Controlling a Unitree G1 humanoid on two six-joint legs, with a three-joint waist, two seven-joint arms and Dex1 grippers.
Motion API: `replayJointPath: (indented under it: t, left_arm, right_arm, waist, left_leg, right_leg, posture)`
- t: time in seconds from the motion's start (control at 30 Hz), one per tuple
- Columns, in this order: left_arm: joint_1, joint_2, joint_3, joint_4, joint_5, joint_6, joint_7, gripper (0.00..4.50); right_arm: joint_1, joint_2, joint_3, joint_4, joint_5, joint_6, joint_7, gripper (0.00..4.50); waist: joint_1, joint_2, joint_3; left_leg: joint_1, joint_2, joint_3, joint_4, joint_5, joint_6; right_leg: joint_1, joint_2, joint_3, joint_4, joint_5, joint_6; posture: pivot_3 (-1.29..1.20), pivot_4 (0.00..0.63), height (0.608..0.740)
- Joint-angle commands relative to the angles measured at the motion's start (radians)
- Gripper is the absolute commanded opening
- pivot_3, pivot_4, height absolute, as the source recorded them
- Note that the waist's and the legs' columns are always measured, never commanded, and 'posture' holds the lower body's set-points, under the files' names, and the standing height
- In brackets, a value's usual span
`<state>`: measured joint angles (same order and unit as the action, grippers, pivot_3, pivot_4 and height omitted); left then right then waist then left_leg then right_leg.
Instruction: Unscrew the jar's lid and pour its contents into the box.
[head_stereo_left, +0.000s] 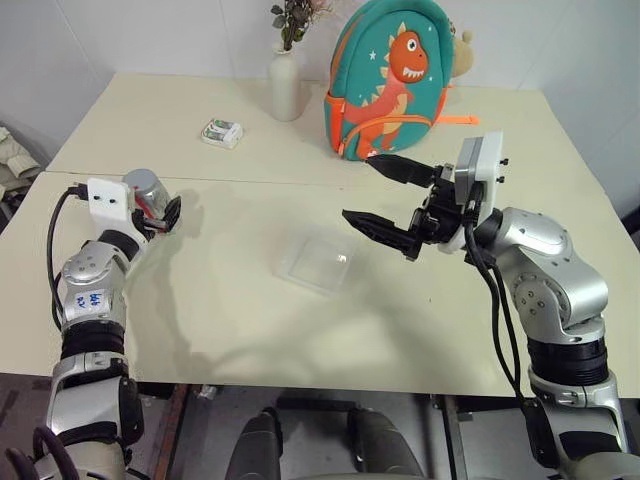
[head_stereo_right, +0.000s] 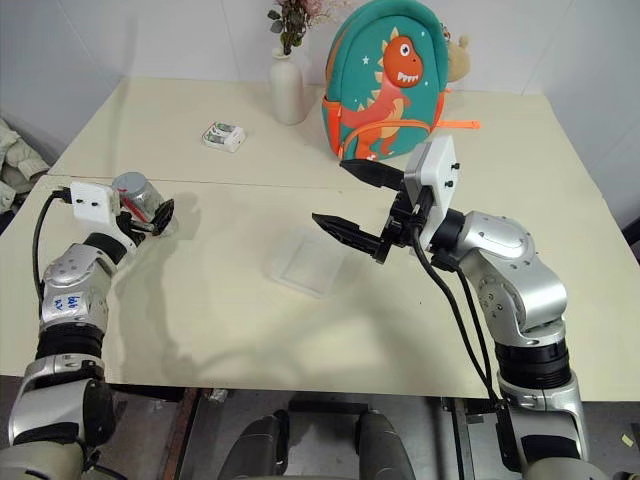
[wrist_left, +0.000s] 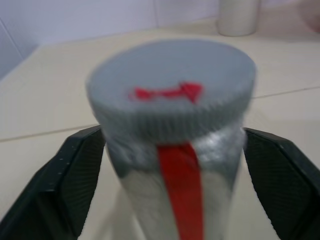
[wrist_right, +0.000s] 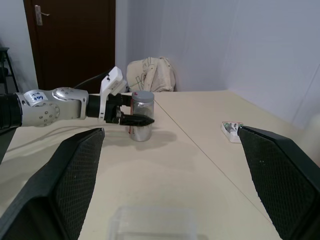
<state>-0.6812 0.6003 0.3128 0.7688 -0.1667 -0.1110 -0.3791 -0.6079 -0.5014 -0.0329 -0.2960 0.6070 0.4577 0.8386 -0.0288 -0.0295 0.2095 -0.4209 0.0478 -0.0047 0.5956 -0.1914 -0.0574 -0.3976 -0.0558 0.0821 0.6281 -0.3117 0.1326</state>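
Observation:
The jar (head_stereo_left: 147, 190), a small silvery cylinder with a red stripe, stands upright on the table at the left. Its grey lid (wrist_left: 172, 100) sits on top and carries a red mark. My left gripper (head_stereo_left: 160, 210) reaches in level, one black finger (wrist_left: 75, 170) closing in on each side of the jar just under the lid. The clear box (head_stereo_left: 318, 258) lies flat at the table's middle. My right gripper (head_stereo_left: 358, 187) hovers above and just right of the box, open wide, holding nothing, pointing toward the jar. The contents are hidden inside the jar.
A white-and-green packet (head_stereo_left: 221, 132) lies at the back left. Behind it stand a white vase (head_stereo_left: 285, 85) with flowers and a teal dinosaur backpack (head_stereo_left: 390, 80). A seam (head_stereo_left: 250, 182) between two tabletops runs across behind the jar.

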Motion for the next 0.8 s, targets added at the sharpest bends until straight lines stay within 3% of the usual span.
replayJointPath:
  t: [0.03, 0.17, 0.2, 0.33, 0.5, 0.67, 0.8]
  left_arm:
    - [-0.017, 0.017, 0.002, 0.007, 0.006, -0.034, 0.007, 3.33]
    - [0.0, 0.011, 0.006, -0.02, -0.007, -0.028, -0.003, 2.1]
    - [0.005, 0.01, 0.009, -0.031, -0.011, -0.025, -0.004, 2.04]
    - [0.036, 0.0, 0.023, -0.119, -0.058, 0.011, -0.042, 2.04]
    - [0.06, -0.016, 0.008, -0.43, -0.212, 0.166, -0.167, 2.04]
    - [0.056, -0.015, -0.099, -0.687, -0.356, 0.42, -0.339, 2.04]
    - [-0.002, -0.048, -0.204, -0.749, -0.385, 0.537, -0.409, 2.04]
  right_arm:
    - [0.005, -0.009, -0.034, -0.048, 0.019, -0.009, -0.011, 4.5]
    - [0.011, -0.007, -0.039, -0.048, 0.019, -0.009, -0.012, 4.5]
    - [0.013, -0.007, -0.039, -0.047, 0.019, -0.009, -0.012, 4.5]
    - [0.018, -0.007, -0.042, -0.045, 0.019, -0.007, -0.013, 4.5]
    - [0.006, -0.004, -0.047, -0.067, 0.039, 0.025, -0.039, 4.5]
    - [-0.045, 0.006, -0.02, -0.111, 0.069, 0.114, -0.106, 4.5]
    - [-0.11, 0.048, 0.031, -0.146, 0.089, 0.211, -0.183, 4.5]
  waist:
    - [0.001, 0.0, 0.0]
    - [0.0, 0.0, 0.0]
    - [0.0, 0.0, 0.0]
    - [0.0, 0.0, 0.0]
    - [0.001, -0.001, 0.0]
    - [0.0, 0.0, 0.0]
    - [-0.008, 0.0, 0.0]
  left_leg:
    - [0.0, 0.0, 0.0, 0.0, 0.0, 0.0]
    - [0.0, 0.0, 0.0, 0.0, 0.0, 0.0]
    - [0.0, 0.0, 0.0, 0.0, 0.0, 0.0]
    - [0.0, 0.0, 0.0, 0.0, 0.0, 0.0]
    - [-0.001, 0.0, 0.0, 0.0, 0.0, 0.0]
    - [0.0, 0.0, 0.001, 0.0, 0.0, 0.0]
    - [0.001, 0.0, 0.001, 0.0, 0.0, 0.0]
  right_leg:
    - [0.0, 0.0, 0.0, 0.0, 0.0, 0.0]
    - [0.0, 0.0, 0.0, 0.0, 0.0, 0.0]
    - [0.0, 0.0, 0.0, 0.0, 0.0, 0.0]
    - [0.0, 0.0, 0.001, 0.0, 0.0, 0.0]
    - [0.0, 0.0, 0.001, 0.0, 0.0, 0.0]
    - [0.0, 0.0, 0.002, 0.0, 0.001, 0.001]
    - [0.0, 0.001, 0.003, 0.001, 0.001, 0.001]
  posture:
    - [0.0, 0.15, 0.74]
    - [0.0, 0.15, 0.74]
    - [0.0, 0.15, 0.74]
    - [0.0, 0.15, 0.74]
    - [0.0, 0.15, 0.74]
    - [0.0, 0.15, 0.74]
    - [0.0, 0.15, 0.74]
